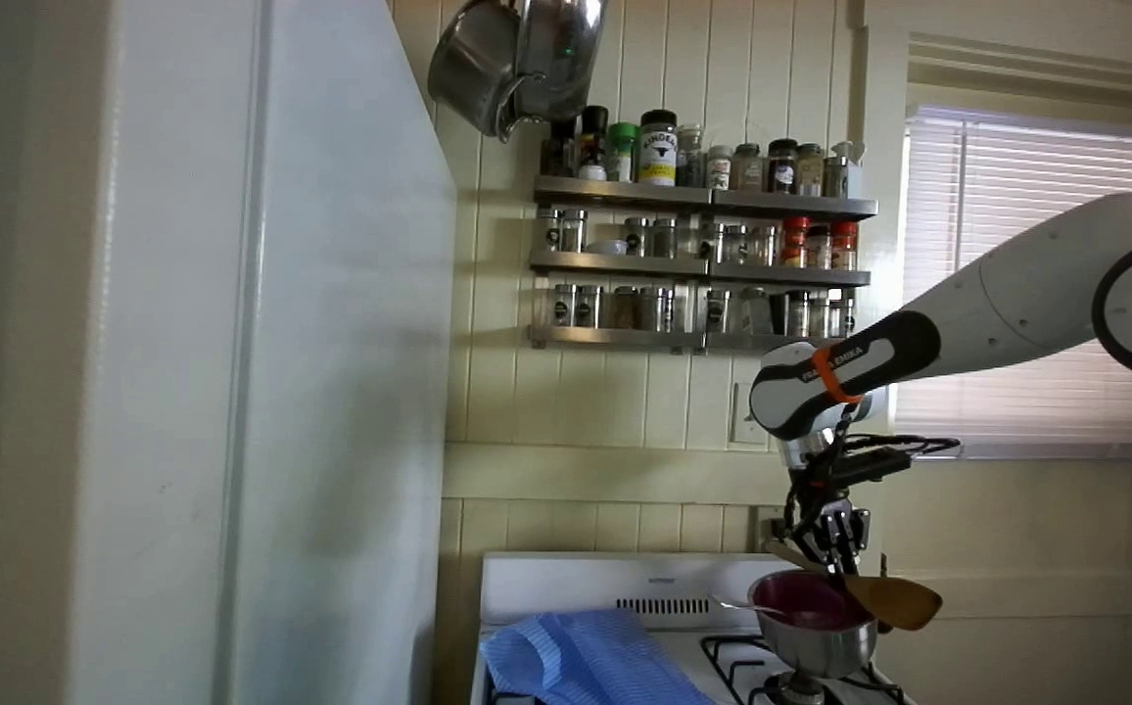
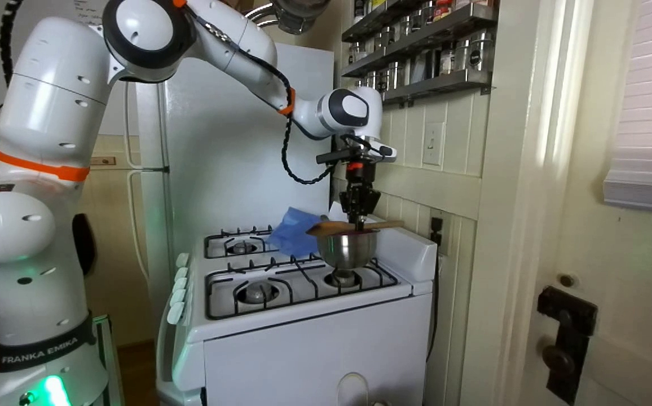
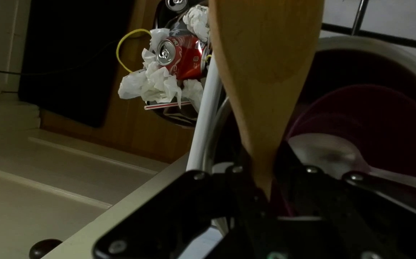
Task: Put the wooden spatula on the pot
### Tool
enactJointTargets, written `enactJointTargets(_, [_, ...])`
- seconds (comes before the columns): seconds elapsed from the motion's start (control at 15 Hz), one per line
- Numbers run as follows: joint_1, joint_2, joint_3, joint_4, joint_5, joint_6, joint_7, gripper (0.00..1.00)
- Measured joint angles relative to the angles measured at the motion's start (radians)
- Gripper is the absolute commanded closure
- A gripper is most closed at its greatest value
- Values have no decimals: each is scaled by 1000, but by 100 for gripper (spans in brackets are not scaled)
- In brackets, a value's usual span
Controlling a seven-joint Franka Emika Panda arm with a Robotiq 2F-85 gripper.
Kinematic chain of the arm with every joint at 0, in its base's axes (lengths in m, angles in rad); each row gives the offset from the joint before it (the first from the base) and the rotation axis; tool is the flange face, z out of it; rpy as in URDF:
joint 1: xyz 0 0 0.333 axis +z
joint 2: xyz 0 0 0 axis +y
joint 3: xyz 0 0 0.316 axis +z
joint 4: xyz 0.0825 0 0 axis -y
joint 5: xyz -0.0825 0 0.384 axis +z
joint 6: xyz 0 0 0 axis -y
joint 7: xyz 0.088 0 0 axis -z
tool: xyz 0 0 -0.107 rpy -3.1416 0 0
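Observation:
The pot (image 1: pixel 821 651) stands on a back burner, silver outside with a dark maroon inside; it also shows in an exterior view (image 2: pixel 348 252) and its maroon inside in the wrist view (image 3: pixel 370 111). The tan wooden spatula (image 1: pixel 897 602) lies nearly level across the top of the pot, its blade past the rim. Its blade also shows in an exterior view (image 2: pixel 329 228) and fills the upper wrist view (image 3: pixel 265 54). My gripper (image 1: pixel 842 566) points down over the pot, its fingers closed on both sides of the spatula's neck. Whether the spatula touches the rim I cannot tell.
A silver spoon (image 3: pixel 328 151) lies in the pot. A blue cloth (image 1: pixel 595 651) covers part of the white stove (image 2: pixel 315 327). The stove's back panel and wall stand close behind the pot. Silver pots (image 1: pixel 527 64) hang high near the spice shelves (image 1: pixel 703 196). A bin holds a red can (image 3: pixel 188 55).

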Motion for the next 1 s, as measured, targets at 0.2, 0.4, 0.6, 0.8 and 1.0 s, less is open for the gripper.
enactJointTargets(0.2, [0, 1, 0, 2, 1, -1, 0, 71])
enactJointTargets(0.4, [0, 1, 0, 1, 4, -3, 0, 46])
enactJointTargets(0.6, [0, 2, 0, -1, 10, -6, 0, 25])
enactJointTargets(0.8, [0, 1, 1, -1, 18, -7, 0, 3])
enactJointTargets(1.0, [1, -2, 2, 0, 19, -7, 0, 0])
